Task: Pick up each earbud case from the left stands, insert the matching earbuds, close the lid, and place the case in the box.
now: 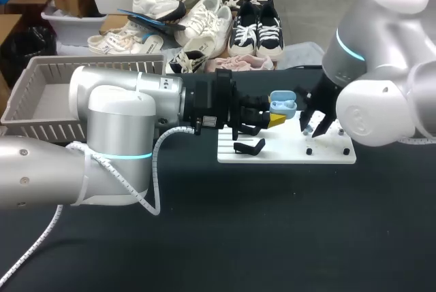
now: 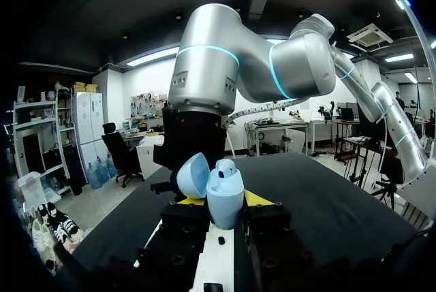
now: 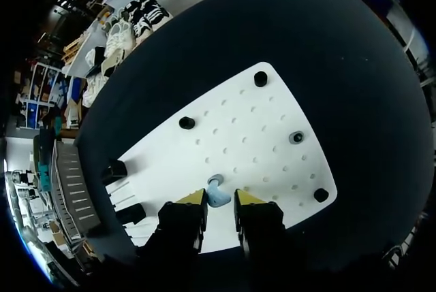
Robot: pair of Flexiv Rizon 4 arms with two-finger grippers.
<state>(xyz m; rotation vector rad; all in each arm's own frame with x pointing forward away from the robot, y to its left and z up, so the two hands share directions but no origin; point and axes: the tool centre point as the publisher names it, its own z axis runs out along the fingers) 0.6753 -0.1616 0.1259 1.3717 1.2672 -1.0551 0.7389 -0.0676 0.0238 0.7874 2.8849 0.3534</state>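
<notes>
- Light blue plastic earbud case (image 2: 226, 200) is sitting upright, lifted off the table, between the left gripper's (image 2: 219, 205) yellow fingertips (image 2: 257, 199), which are pinching it from both sides.
- Its rounded lid (image 2: 193, 175) is hanging open to one side, and one earbud is showing in the case top.
- In the head view the case (image 1: 283, 105) is hovering over the back edge of the white perforated board (image 1: 286, 150), close to the right gripper (image 1: 315, 127).
- Small light blue earbud (image 3: 219, 193) is lying on the white board (image 3: 245, 135), just ahead of the right gripper (image 3: 221, 200).
- The right fingers (image 3: 193, 199) are standing narrowly spread, with the earbud showing in the gap; not clamping it as far as can be seen.
- Black round pegs (image 3: 261, 79) are sticking up near the board corners, and a grey peg (image 3: 296, 137) is standing further in.
- Black case stands (image 3: 114, 169) are sitting at the board's slotted end; one (image 1: 248, 147) is lying just under the left gripper in the head view.
- Grey slatted plastic basket (image 1: 41, 98) is sitting at the table's far left, well apart from the board.
- Everything is resting on a black table top (image 1: 272, 237).
</notes>
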